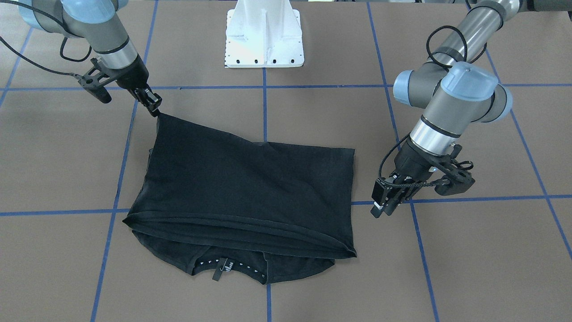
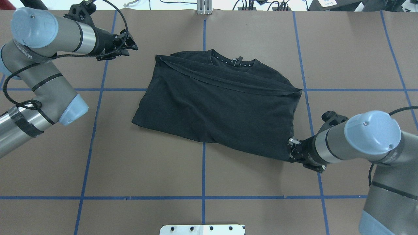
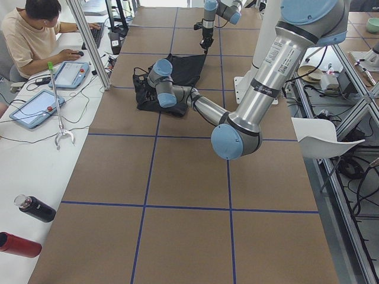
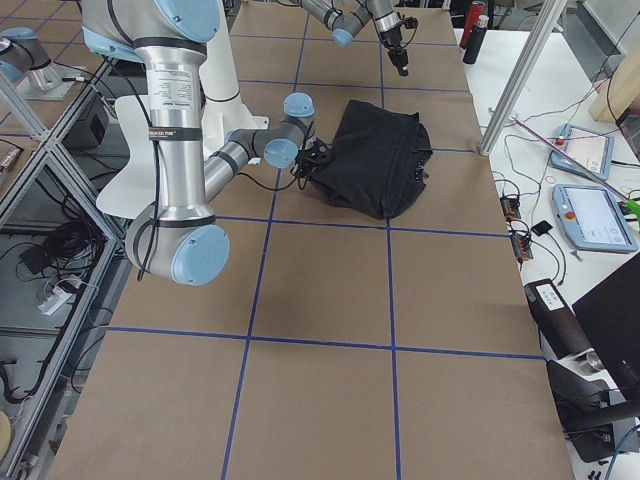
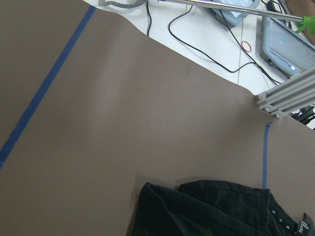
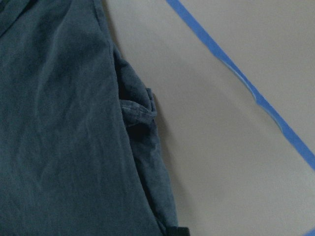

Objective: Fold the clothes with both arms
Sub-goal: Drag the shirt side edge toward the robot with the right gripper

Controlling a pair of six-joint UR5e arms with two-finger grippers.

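In the middle of the brown table (image 1: 482,268), the black T-shirt (image 1: 250,188) lies folded over, collar on the operators' side. The right gripper (image 1: 155,110) is clamped on a corner nearest the robot, the cloth drawn to a point. The left gripper (image 1: 384,208) hovers just beside the shirt's opposite edge, fingers slightly parted, carrying nothing.

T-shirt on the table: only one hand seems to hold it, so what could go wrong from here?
1. The right hand pinches one corner of the T-shirt while the left hand is off it; a pull might drag the fold askew.
2. The collar edge pokes out beneath the folded layer, so later folds could come out uneven.
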